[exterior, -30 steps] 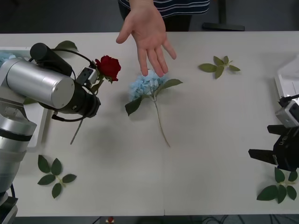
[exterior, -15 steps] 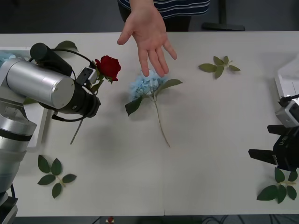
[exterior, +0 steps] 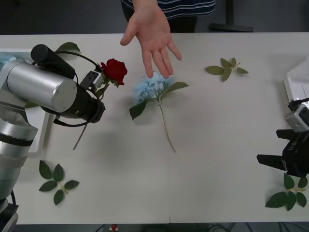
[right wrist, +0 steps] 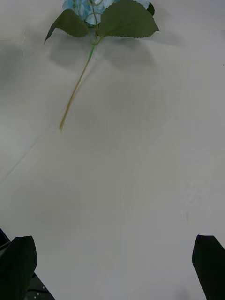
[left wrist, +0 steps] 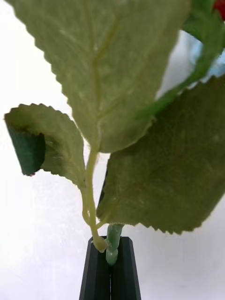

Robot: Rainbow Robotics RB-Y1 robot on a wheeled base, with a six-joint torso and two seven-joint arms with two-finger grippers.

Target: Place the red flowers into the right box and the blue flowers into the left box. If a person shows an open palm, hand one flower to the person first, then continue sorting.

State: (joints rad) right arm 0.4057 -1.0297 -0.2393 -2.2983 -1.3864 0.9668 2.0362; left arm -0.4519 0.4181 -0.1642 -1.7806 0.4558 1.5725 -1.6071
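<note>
My left gripper (exterior: 94,83) is shut on the stem of a red flower (exterior: 115,70), holding it above the table at the left; its head points toward the person's open palm (exterior: 150,35), which is stretched out over the far middle. In the left wrist view the black fingers (left wrist: 110,272) pinch the green stem (left wrist: 112,236) below broad leaves. A blue flower (exterior: 150,88) lies on the table under the palm, and its stem and leaves (right wrist: 96,28) show in the right wrist view. My right gripper (exterior: 270,160) hangs open at the right edge. The left box (exterior: 19,53) and right box (exterior: 295,79) show at the edges.
Loose green leaf sprigs lie at the front left (exterior: 56,178), the front right (exterior: 288,192) and the far right of middle (exterior: 226,68). The big silver left arm (exterior: 46,89) covers part of the table's left side. The white table (exterior: 217,125) is bare between the blue flower and my right gripper.
The red flower in my left gripper has shifted slightly right, toward the open palm. The hand, the blue flower and the right arm have stayed put.
</note>
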